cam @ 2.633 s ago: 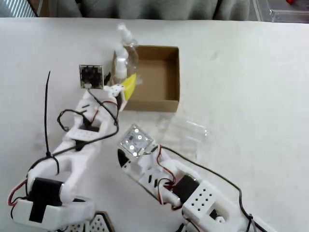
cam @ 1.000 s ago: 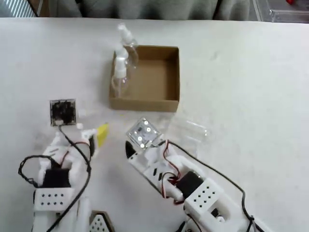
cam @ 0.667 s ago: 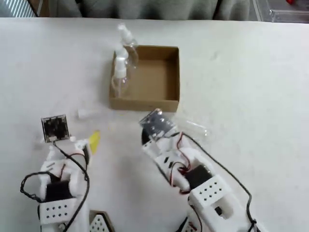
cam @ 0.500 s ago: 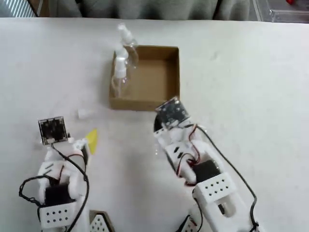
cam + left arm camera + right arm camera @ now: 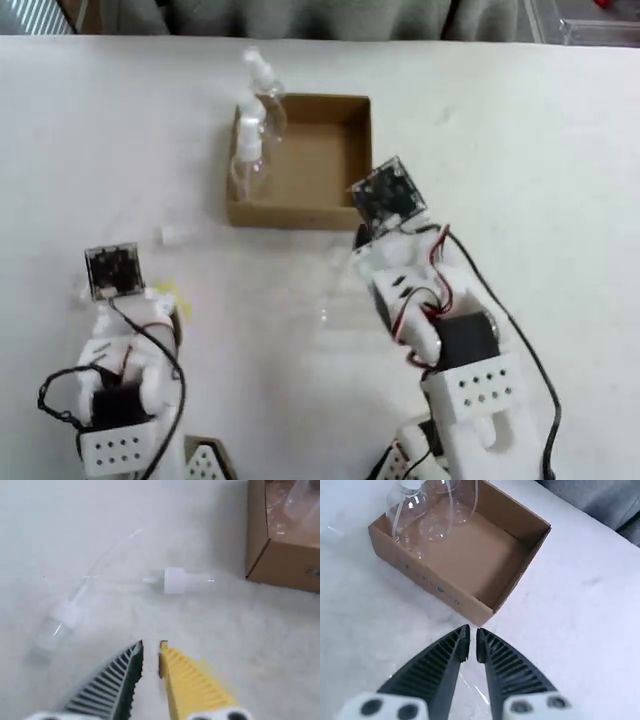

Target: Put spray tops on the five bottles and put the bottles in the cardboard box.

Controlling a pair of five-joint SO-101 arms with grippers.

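Three capped bottles (image 5: 248, 160) stand inside the cardboard box (image 5: 300, 216), and with the left gripper (image 5: 150, 650) and right gripper (image 5: 471, 642) both pressed together, empty, the left should spread wide before squarely pinching the spray top (image 5: 175, 580) lying near the box.

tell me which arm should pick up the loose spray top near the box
Left: the left gripper points straight at the spray top lying close ahead; the right gripper faces the cardboard box instead.

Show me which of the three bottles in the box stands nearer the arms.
The front bottle: it stands by the cardboard box's near wall, while the other two stand behind it toward the far wall.
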